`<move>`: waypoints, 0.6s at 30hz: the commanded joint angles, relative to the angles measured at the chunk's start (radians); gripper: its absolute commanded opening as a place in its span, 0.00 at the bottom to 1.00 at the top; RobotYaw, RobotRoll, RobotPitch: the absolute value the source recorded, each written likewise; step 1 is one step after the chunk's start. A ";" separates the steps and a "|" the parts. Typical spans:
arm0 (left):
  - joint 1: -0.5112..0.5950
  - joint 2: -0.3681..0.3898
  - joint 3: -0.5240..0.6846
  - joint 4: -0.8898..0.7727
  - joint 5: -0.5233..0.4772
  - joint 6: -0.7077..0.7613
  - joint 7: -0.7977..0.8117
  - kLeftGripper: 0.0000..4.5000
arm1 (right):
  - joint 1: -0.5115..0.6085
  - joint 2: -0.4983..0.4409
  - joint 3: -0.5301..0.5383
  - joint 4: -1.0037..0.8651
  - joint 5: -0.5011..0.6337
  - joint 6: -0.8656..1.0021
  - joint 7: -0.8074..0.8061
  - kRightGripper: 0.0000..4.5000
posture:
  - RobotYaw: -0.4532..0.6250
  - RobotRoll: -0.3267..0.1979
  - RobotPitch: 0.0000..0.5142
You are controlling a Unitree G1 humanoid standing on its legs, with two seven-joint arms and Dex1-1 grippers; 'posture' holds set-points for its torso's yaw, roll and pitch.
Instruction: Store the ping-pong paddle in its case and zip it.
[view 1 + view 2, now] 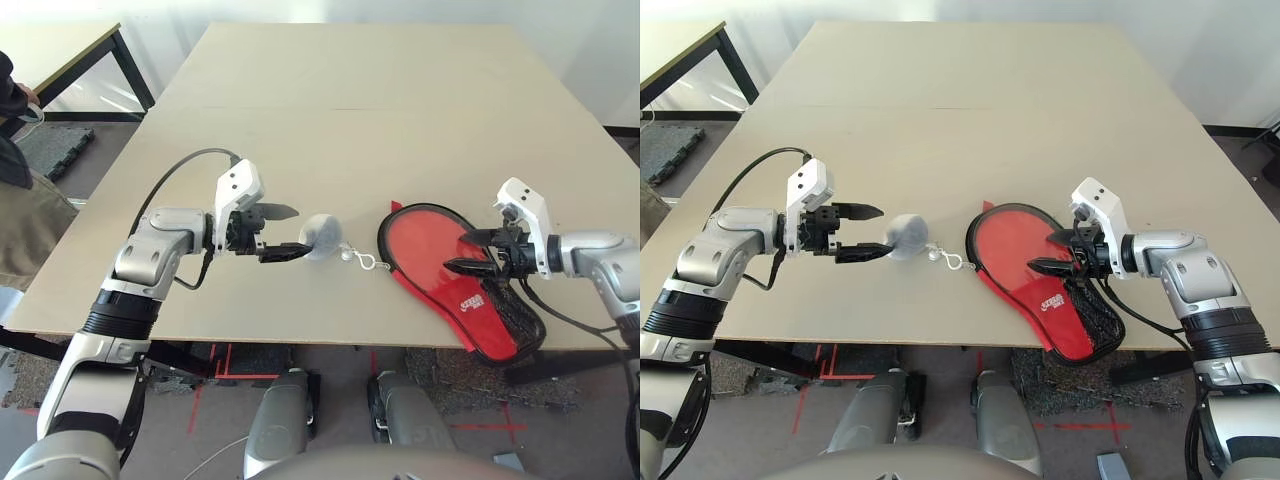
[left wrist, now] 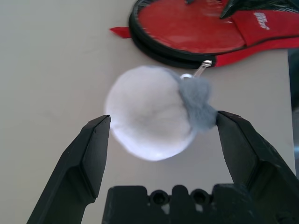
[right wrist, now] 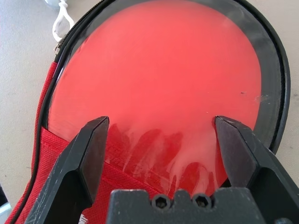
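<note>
From my left: left pincer [image 1: 276, 231] open, nothing in it, sitting by the fluffy ball [image 1: 321, 236], one fingertip right at it. In the left wrist view the ball lies between the two spread fingers, unclamped. A white clip [image 1: 366, 260] runs from the ball toward the zipper pull [image 3: 58, 47] on the edge of the case [image 1: 479, 310], so I read the ball as the pull's charm. Case lies on the near part of the table [image 1: 290, 120], to the right of the ball, mesh end toward the near edge. Paddle [image 3: 163, 60]: its red face shows through the clear window, so I'd call the insertion done. Can't see the handle well enough to vouch for it. Zip: pull sits at the side of the case, where the clear round part meets the red cloth. My guess is the zip is closed or nearly so, but I can't confirm from here that the teeth are joined all the way round. Right pincer [image 1: 466, 253] open over the case, holding nothing. Left to do, as I judge it: check the zip, finish any gap, then back both arms off.
</note>
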State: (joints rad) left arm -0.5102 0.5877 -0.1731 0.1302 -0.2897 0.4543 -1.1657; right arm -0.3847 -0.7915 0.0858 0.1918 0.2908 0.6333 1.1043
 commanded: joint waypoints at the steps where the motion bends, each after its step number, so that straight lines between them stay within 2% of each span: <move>1: -0.035 -0.031 -0.036 0.044 0.045 -0.026 0.028 1.00 | 0.026 0.017 0.038 0.031 -0.022 0.021 -0.007 0.99 | 0.46 0.62 0.19; 9: -0.099 -0.113 -0.080 0.156 0.116 -0.060 0.083 1.00 | 0.045 0.025 0.027 0.013 -0.020 0.028 -0.024 0.99 | 0.45 0.62 0.19; 18: -0.116 -0.175 -0.133 0.208 0.178 -0.117 0.100 1.00 | 0.054 0.029 0.014 -0.001 -0.015 0.034 -0.036 0.99 | 0.43 0.62 0.18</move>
State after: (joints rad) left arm -0.6163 0.4195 -0.2943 0.3092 -0.1332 0.3535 -1.0784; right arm -0.3621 -0.7713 0.0709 0.1679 0.2882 0.6376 1.0736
